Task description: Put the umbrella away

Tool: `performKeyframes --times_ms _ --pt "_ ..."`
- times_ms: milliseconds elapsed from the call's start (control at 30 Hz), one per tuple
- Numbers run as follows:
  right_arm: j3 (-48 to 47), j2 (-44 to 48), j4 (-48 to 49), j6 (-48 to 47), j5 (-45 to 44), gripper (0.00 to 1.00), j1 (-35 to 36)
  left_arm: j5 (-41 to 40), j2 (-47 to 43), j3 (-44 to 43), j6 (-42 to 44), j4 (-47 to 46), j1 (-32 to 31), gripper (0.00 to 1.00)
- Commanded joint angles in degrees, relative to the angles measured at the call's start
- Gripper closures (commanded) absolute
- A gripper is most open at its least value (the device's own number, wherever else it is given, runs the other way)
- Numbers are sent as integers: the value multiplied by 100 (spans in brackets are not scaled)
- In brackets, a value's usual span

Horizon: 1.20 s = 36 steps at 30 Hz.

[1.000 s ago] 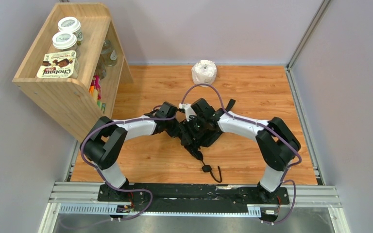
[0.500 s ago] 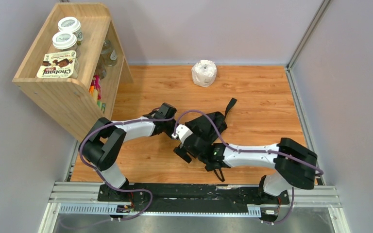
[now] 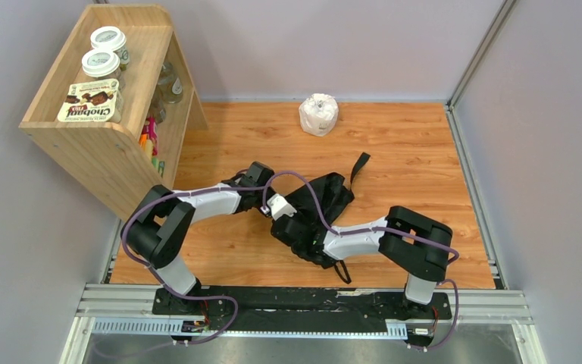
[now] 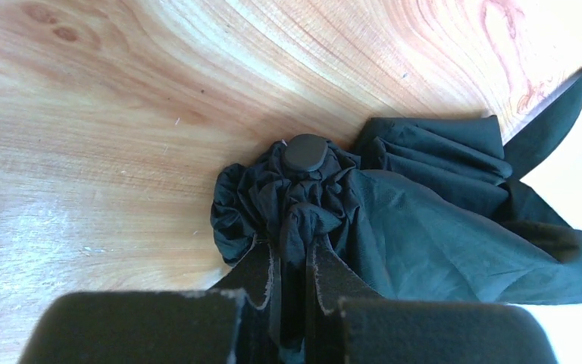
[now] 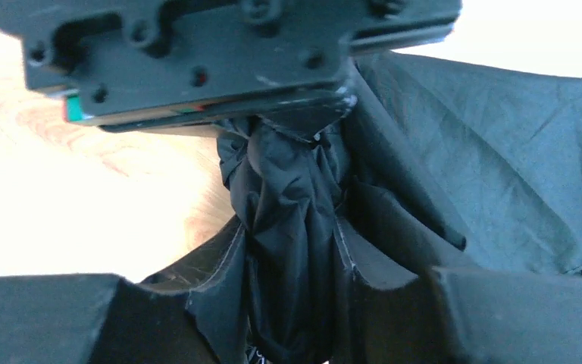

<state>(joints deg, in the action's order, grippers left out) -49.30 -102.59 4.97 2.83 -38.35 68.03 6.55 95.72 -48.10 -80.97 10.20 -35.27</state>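
The step in hand looks like the gathering of the canopy: the black fabric folding umbrella (image 3: 332, 196) lies a little below the middle of the top view, on the orange-brown wooden table (image 3: 409, 152), and both arms meet at its left end. In the left wrist view, the left gripper (image 4: 292, 273) comes from the bottom edge, and its 2 jaws are closed on a twisted bunch of cloth just under the small round black plastic cap (image 4: 305, 152). In the right wrist view, the right gripper (image 5: 295, 303) also comes from the bottom, with its 2 jaws pressed onto a thick rope-like roll of the same cloth.

The cloth is thin, matte and finely woven, with many soft creases. To the right it spreads in loose flat panels, not yet rolled. A flat black closing strap (image 3: 359, 167) points to the upper right.

I think the next move needs the loose panels wound tight and the strap fastened. The slippery cloth may escape.
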Motion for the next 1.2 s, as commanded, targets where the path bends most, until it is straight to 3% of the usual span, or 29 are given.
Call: performKeyframes --times_ms 0,100,233,267,300,333,367,400,433,700,833,933,1067,1167 --pt "482 -279 -400 1333 703 77 -316 -259 193 529 55 1626 -68 100" --pt "780 -306 -401 1667 1336 100 -527 -320 70 512 195 1486 -68 100" --pt "1308 -245 126 1809 2900 100 -1001 -636 -412 477 545 1109 -68 96" --pt "1370 -253 179 1791 3321 100 -1159 -785 -527 468 660 1029 -59 80" --pt "1396 -253 197 1782 3630 100 -1326 -873 -746 442 888 959 -51 71" --pt "1423 -262 241 1756 4120 100 -1458 -1074 -852 381 1029 949 -33 55" --pt "1423 -297 267 1730 4560 100 -1659 -1163 -1106 363 1196 958 2 49" --pt "1423 -332 294 1747 4869 100 -1853 -1243 -1230 388 1293 784 46 32" --pt "1423 -402 329 1721 5255 100 -2003 -1200 -1484 424 1564 626 159 23" --pt "914 -1114 -5 2036 7094 100 -2812 -831 -2671 459 1981 826 468 22" --pt "878 -1412 337 2484 7814 100 -3190 -183 -2638 704 1190 765 477 21" --pt "782 -1667 452 2713 8167 100 -3445 119 -2567 1143 339 -48 372 21" --pt "641 -1712 417 2828 8264 100 -3551 -434 -2620 1566 -505 -431 30 21" --pt "579 -1668 408 2872 8343 100 -3560 -907 -2471 1628 -683 -921 -94 21"
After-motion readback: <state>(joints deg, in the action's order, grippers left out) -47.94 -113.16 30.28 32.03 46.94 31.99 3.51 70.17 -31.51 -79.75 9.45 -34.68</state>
